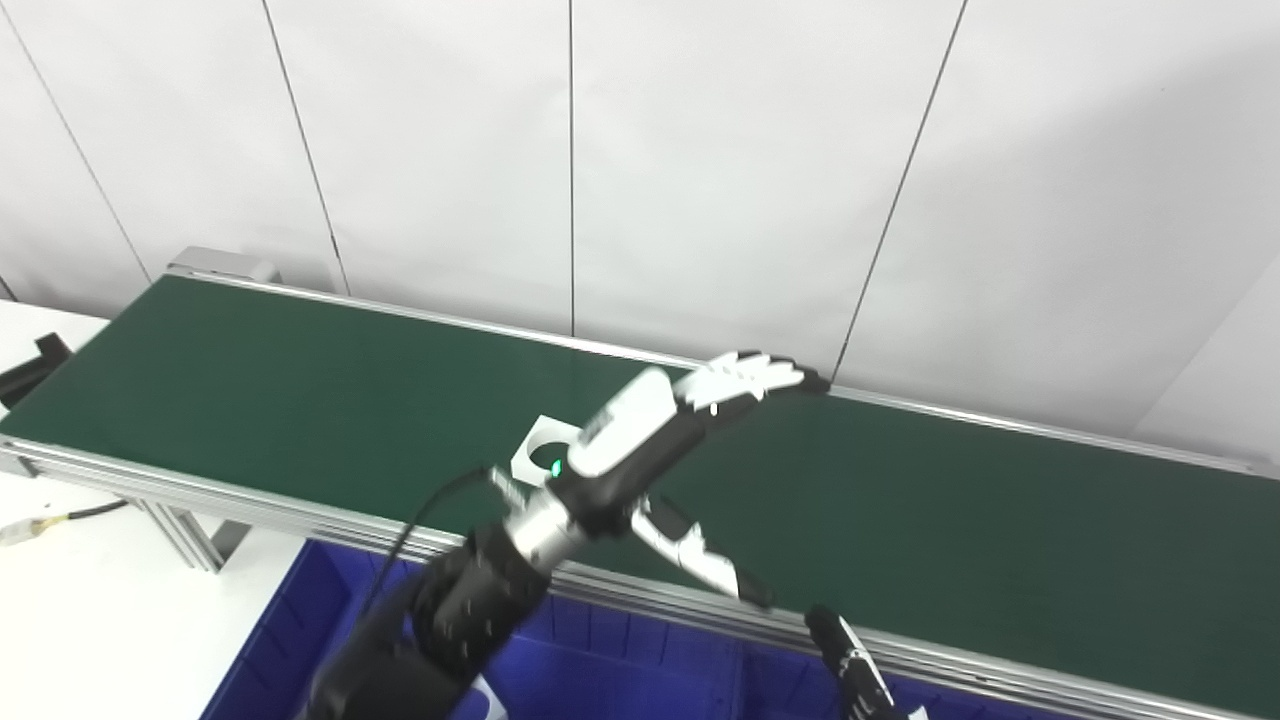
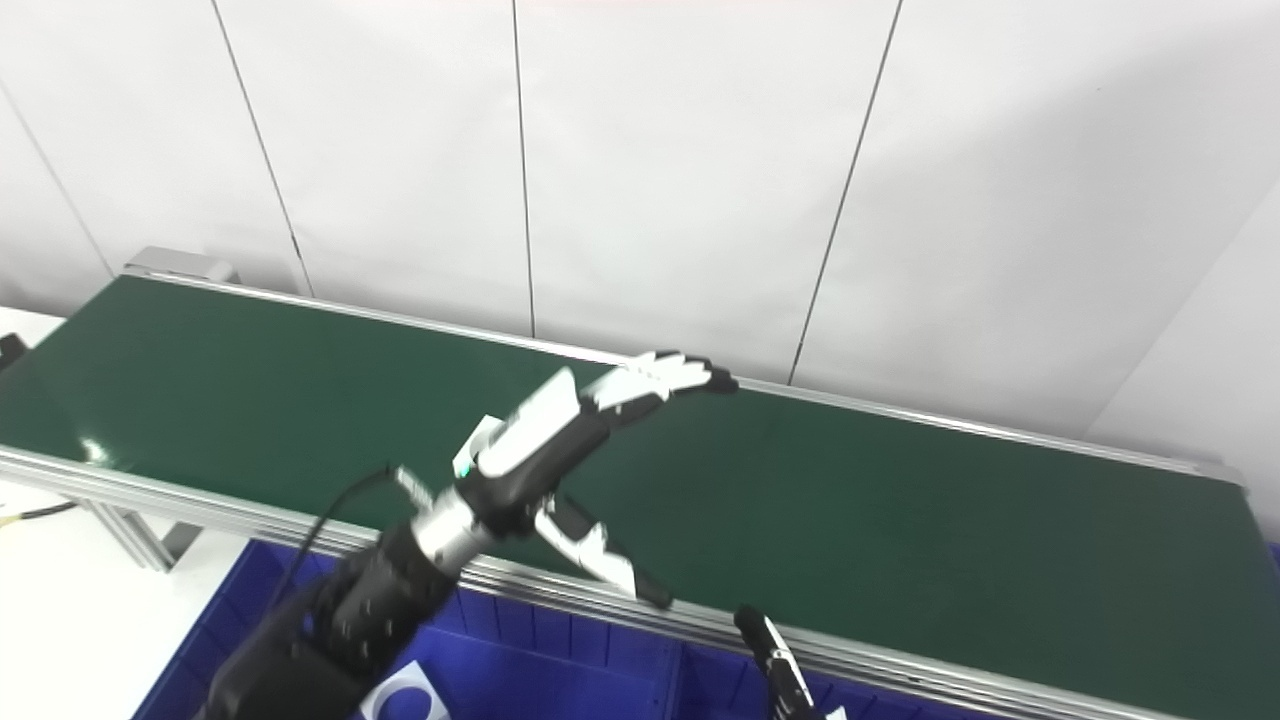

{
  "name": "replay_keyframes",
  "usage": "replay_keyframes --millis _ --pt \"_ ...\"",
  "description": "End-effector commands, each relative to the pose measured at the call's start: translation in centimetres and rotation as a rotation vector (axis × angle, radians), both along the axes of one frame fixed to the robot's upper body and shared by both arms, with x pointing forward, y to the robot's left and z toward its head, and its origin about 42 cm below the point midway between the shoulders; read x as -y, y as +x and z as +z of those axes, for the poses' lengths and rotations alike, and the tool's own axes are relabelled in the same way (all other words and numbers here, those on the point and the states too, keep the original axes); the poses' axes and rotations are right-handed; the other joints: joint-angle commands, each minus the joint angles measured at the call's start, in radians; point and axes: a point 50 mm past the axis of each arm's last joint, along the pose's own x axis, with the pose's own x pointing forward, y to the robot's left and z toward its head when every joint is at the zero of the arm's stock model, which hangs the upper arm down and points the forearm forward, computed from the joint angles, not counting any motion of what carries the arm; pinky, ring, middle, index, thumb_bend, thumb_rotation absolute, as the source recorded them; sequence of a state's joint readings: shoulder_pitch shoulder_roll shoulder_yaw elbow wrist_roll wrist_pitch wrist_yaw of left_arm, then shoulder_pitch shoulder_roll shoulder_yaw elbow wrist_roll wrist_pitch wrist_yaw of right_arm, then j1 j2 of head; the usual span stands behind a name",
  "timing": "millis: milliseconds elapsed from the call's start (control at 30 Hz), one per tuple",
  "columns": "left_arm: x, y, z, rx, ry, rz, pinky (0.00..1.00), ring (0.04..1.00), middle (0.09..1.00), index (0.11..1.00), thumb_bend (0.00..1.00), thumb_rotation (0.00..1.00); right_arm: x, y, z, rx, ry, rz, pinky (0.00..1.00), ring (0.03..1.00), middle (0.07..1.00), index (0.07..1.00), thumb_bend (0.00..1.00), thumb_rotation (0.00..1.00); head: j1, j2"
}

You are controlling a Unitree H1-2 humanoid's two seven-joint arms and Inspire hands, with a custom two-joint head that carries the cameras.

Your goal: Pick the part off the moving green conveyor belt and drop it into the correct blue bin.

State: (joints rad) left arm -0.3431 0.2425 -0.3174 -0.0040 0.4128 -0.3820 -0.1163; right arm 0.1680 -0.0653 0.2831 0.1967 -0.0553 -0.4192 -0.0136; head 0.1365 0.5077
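A long green conveyor belt [image 1: 300,400] with shiny metal edges runs across a white room, in front of a wall of white panels [image 1: 700,150]. The left hand [image 1: 650,440] reaches over the belt, spread wide and holding nothing. The flat white part [image 1: 535,445] with a round hole lies on the belt, partly hidden behind that hand. Only a tip of the right hand [image 1: 850,665] shows, so I cannot tell its state. A blue bin [image 1: 300,620] sits below the belt.

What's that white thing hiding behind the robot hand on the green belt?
A flat white part with a round hole lies on the green belt, behind the open left robot hand. The hand covers most of it, so its full shape is hidden.
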Motion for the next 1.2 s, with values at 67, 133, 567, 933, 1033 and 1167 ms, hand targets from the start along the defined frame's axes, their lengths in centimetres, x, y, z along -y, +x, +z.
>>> replay_keyframes --millis 67,133,567,933,1033,1167 --pt "0.0 3.0 2.2 0.076 0.089 0.016 0.88 0.867 0.861 0.842 0.88 0.45 -0.6 0.6 1.2 0.084 0.028 0.004 0.95 0.941 0.909 0.916 1.0 0.97 -0.003 0.0" --pt "0.1 4.1 2.4 0.101 0.155 0.035 0.86 0.848 0.844 0.84 0.9 0.38 -0.7 0.7 1.2 0.084 0.024 0.005 0.96 0.941 0.909 0.918 1.0 0.98 -0.005 0.0" --pt "3.0 8.2 0.6 0.051 0.507 0.13 0.69 0.749 0.784 0.815 0.99 0.11 -1.6 0.5 1.5 0.107 0.003 0.002 0.99 0.95 0.9 0.901 1.0 0.98 -0.028 0.007" --pt "4.8 10.3 -0.8 0.061 0.73 0.2 0.54 0.681 0.827 0.858 1.0 0.01 -2.2 0.2 1.7 0.124 -0.004 -0.006 0.96 0.929 0.889 0.891 1.0 0.96 -0.055 0.012" --pt "5.2 10.9 -0.8 0.064 0.785 0.219 0.74 0.727 0.841 0.876 1.0 0.04 -2.3 0.1 1.8 0.126 -0.003 -0.005 0.96 0.93 0.891 0.89 1.0 0.96 -0.059 0.012" --pt "5.5 11.4 -0.6 0.09 0.825 0.237 0.8 0.773 0.833 0.877 1.0 0.09 -2.5 0.1 1.8 0.124 0.007 0.0 0.97 0.931 0.892 0.887 1.0 0.95 -0.061 0.011"
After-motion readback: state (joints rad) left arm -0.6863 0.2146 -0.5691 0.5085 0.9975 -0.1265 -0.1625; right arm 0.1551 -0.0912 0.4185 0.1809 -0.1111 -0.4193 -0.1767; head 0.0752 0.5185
